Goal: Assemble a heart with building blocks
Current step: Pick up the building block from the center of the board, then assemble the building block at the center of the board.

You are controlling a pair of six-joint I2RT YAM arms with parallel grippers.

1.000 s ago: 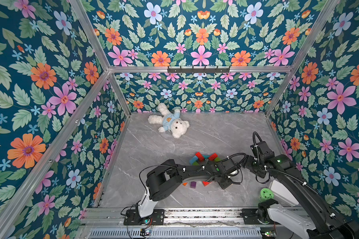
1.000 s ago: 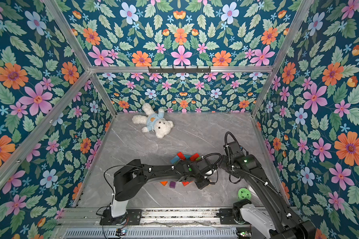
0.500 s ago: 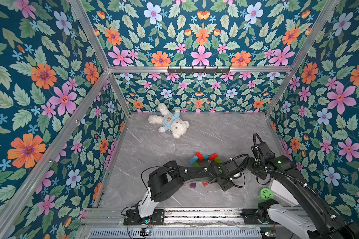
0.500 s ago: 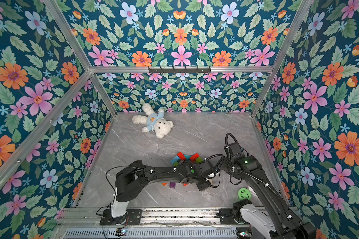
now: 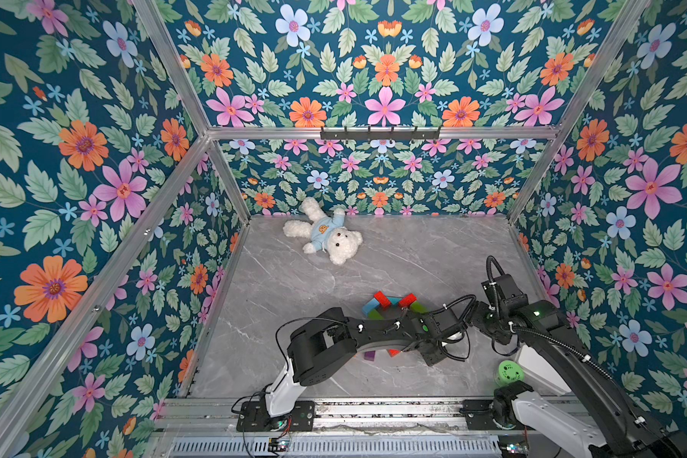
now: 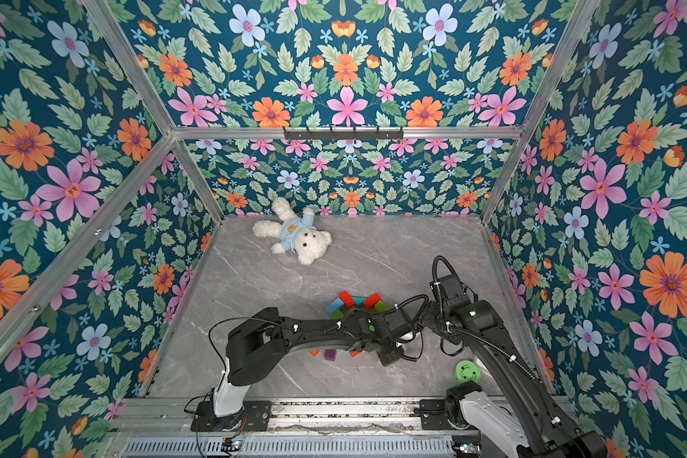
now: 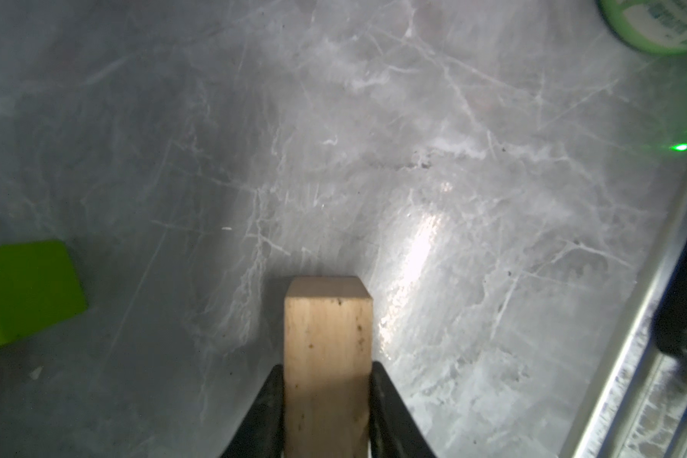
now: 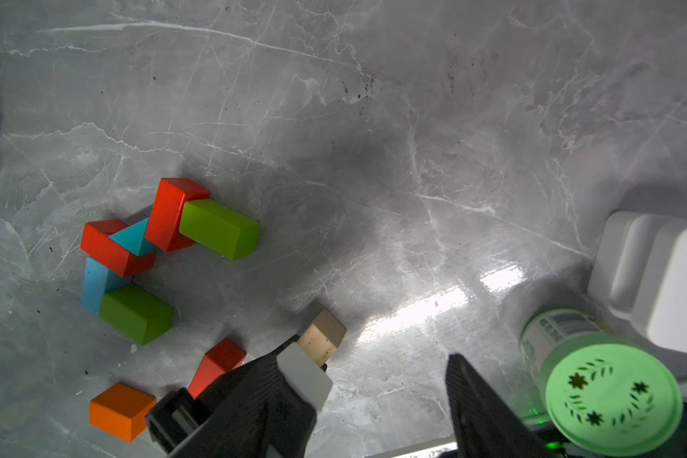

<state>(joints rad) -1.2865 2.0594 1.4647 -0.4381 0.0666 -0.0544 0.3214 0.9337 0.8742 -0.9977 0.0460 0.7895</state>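
The left gripper [image 7: 327,368] is clamped on the plain-wood brick [image 7: 328,325], with a black finger [image 7: 262,404] flat against each long side. The brick's long axis runs straight out past the fingertips, and its free end points away from the unfinished heart [image 8: 171,214] over bare bench [image 7: 373,138]. It sits at the front right of the bench, between the heart and the green canister [image 8: 611,396], just beside a loose red brick [image 8: 219,365]. Open marble lies ahead, bordered on one side by the metal edge rail [image 7: 631,337]. The right gripper [image 8: 377,400] stands spread and holds nothing (only one of its fingers [image 8: 469,396] shows cleanly; its mate merges with the dark left gripper). In both top views the left arm [image 5: 373,329] hides the brick. Whether the brick touches the bench I cannot tell.
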